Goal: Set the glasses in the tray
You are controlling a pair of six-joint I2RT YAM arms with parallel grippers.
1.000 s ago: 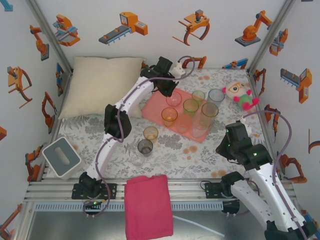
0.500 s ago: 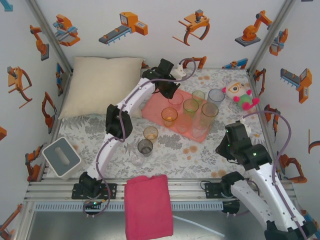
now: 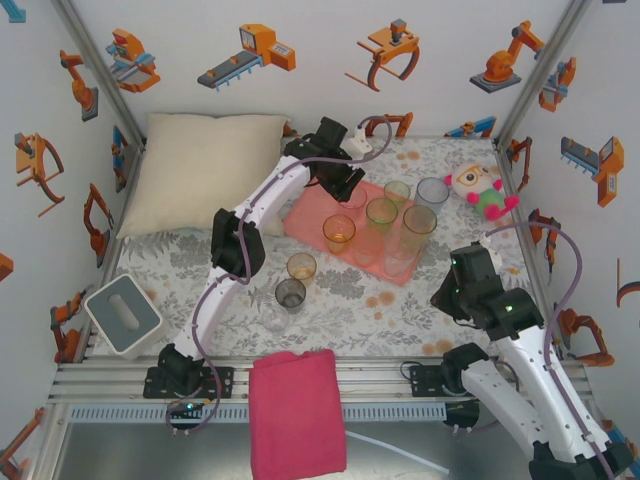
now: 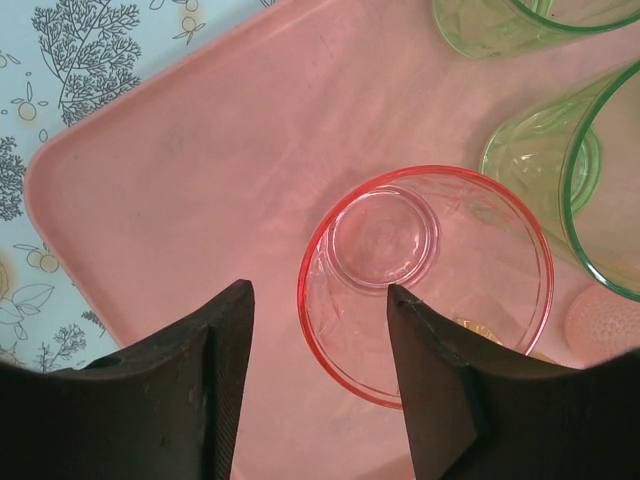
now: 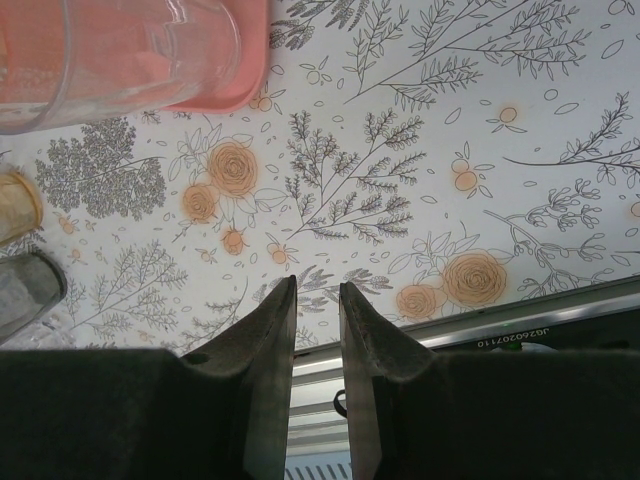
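Tabletop (image 3: pixel 400 310) with a flowered cover is showing from above. The left arm is reaching far across it, its left gripper (image 3: pixel 345 186) hanging over the far left corner of the salmon-pink tray (image 3: pixel 303 222). Several glasses are standing on the tray, among them an orange glass (image 3: pixel 338 233) and a green glass (image 3: pixel 381 213). Three more are standing on the tabletop near the tray's front edge: an amber glass (image 3: pixel 301 267), a smoky grey glass (image 3: pixel 290 294) and a clear glass (image 3: pixel 272 318).

From the left wrist, the left gripper (image 4: pixel 318 290) is standing open and holding nothing. A pink glass (image 4: pixel 430 290) is sitting upright on the tray (image 4: pixel 180 150). One finger is hanging inside its rim and the other outside, with a gap on both sides of the wall.

From the right wrist, the right gripper (image 5: pixel 318 285) is hovering over bare tabletop (image 5: pixel 420 150), its jaws parted by a narrow slot and gripping nothing. A corner of the tray (image 5: pixel 235 90) is showing at upper left, with a transparent glass (image 5: pixel 120 50) standing on it.
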